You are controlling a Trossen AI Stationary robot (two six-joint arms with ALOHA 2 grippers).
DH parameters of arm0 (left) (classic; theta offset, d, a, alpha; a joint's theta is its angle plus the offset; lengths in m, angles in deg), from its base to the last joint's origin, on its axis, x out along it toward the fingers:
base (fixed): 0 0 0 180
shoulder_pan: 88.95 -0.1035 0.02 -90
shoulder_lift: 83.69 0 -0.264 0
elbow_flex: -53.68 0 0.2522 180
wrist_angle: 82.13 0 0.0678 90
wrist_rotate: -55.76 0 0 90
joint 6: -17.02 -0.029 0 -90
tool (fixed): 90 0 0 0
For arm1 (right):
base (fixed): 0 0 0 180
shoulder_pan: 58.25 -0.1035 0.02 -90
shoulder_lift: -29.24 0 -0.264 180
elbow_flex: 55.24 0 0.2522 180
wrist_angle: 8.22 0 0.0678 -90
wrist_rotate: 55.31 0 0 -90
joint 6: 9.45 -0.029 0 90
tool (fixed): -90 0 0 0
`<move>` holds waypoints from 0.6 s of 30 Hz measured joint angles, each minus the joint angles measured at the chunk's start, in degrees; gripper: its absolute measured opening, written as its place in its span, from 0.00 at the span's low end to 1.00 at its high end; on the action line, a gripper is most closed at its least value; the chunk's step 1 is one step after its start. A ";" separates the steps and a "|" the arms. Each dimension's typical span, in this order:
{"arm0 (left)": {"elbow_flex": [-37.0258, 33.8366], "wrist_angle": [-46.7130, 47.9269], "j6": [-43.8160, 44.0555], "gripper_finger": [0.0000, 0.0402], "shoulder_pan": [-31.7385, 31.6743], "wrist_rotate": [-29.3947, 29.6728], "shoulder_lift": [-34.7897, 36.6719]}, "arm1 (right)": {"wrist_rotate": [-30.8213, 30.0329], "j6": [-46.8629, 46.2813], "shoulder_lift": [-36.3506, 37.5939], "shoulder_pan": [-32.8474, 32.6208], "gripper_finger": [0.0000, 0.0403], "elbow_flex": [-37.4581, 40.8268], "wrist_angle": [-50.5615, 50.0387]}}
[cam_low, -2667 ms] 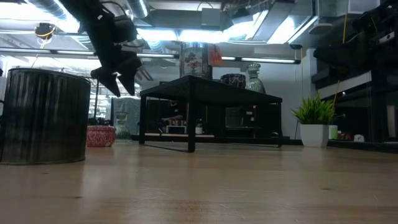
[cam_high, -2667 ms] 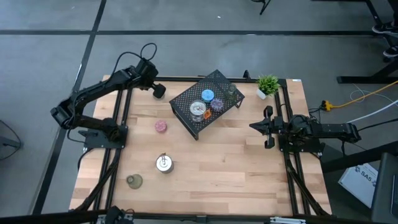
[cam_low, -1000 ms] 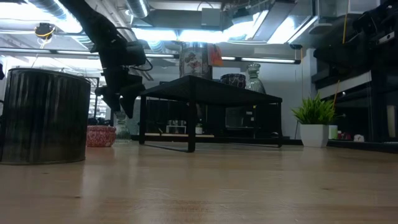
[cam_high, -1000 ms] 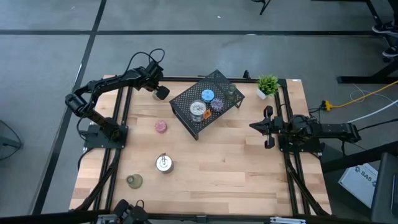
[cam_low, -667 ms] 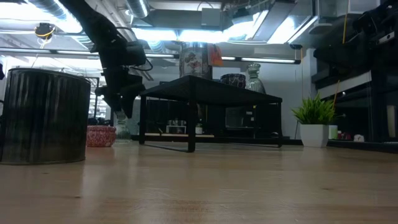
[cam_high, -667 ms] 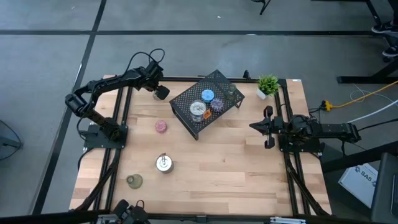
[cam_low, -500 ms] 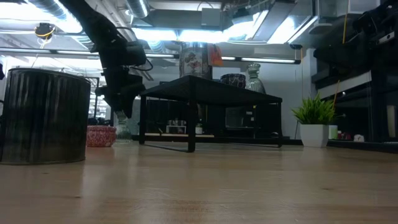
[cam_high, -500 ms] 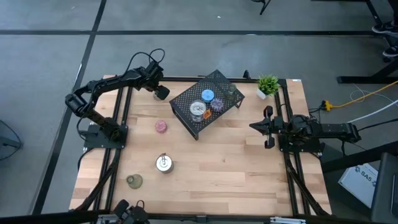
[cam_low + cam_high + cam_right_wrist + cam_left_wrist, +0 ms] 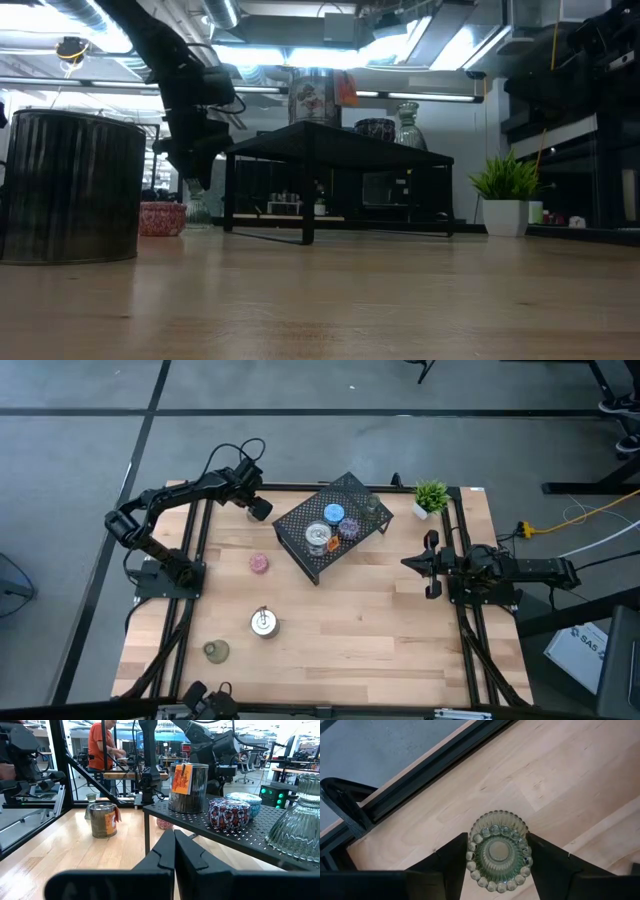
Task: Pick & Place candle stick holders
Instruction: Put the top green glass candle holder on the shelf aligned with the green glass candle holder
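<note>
Four holders on black rack (image 9: 335,520), three loose on tabletop (image 9: 380,630), one green glass holder (image 9: 498,852) at far-left corner flanked by left hand (image 9: 495,857), fingers narrowing, contact unclear; right hand (image 9: 174,851) closed, parked right.

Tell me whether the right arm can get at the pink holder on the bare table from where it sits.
Probably yes, but with a detour: the wire-mesh rack stands between the right gripper and the pink holder. The arm would need to pass over or in front of it. The jaws are shut and must open first.
</note>
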 joint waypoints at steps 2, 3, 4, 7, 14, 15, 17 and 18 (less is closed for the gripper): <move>0.02 0.04 0.00 0.46 0.00 0.00 0.00 | 0.00 0.00 0.00 0.01 0.00 -0.01 0.02; 0.02 0.06 0.00 0.45 0.00 0.00 0.00 | 0.00 0.00 0.00 0.02 0.00 -0.01 0.02; 0.02 0.13 0.01 0.45 0.00 0.00 0.00 | 0.02 0.00 0.00 0.02 0.00 0.01 0.02; 0.02 0.35 0.00 0.45 0.00 0.04 0.02 | 0.00 0.00 0.00 0.00 0.00 -0.01 0.01; 0.02 0.39 0.09 0.45 0.00 0.10 0.02 | 0.01 0.00 0.00 0.01 0.00 -0.01 0.02; 0.02 0.42 0.09 0.45 0.00 0.10 0.02 | 0.01 0.00 0.00 0.02 0.00 -0.01 0.00; 0.02 0.57 0.17 0.45 0.07 0.13 0.11 | 0.02 0.00 0.00 0.00 0.00 -0.01 0.01; 0.02 0.79 0.17 0.45 0.08 0.13 0.23 | 0.00 0.00 0.00 0.01 0.00 -0.01 0.02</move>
